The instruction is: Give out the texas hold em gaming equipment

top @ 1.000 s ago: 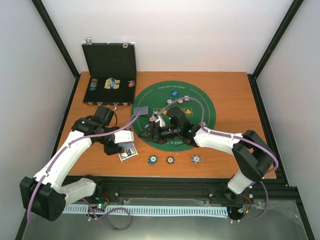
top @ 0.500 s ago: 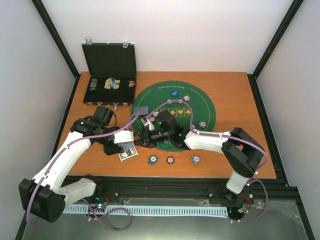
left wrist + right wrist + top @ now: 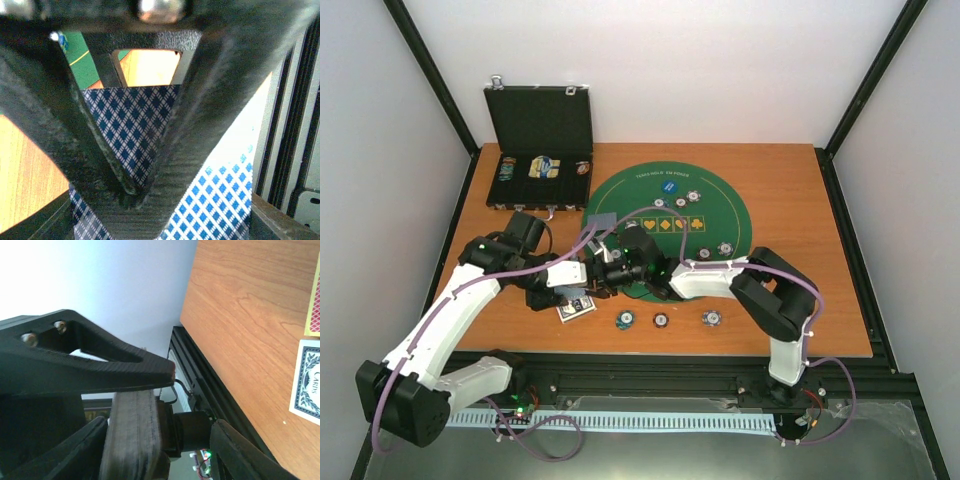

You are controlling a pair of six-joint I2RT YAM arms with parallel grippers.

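Observation:
My left gripper (image 3: 577,279) is shut on a deck of blue-checked playing cards (image 3: 131,131), held well above the table left of the green mat (image 3: 720,215). My right gripper (image 3: 600,276) is open right beside it. In the right wrist view the deck's grey edge (image 3: 131,435) stands between my open right fingers (image 3: 239,450), under the left gripper's finger (image 3: 100,362). Loose cards (image 3: 577,308) lie on the wood below the grippers. Three striped chips (image 3: 624,320) (image 3: 661,320) (image 3: 711,318) lie near the front edge. Several chips (image 3: 693,196) and a blue disc (image 3: 669,186) lie on the mat.
A black hinged case (image 3: 540,135) stands open at the back left with items in it. A grey card (image 3: 601,221) lies at the mat's left rim. Two cards (image 3: 306,385) show on the wood at the right edge of the right wrist view.
My right gripper has moved left off the mat up to the deck held by my left gripper. The left arm has barely moved.

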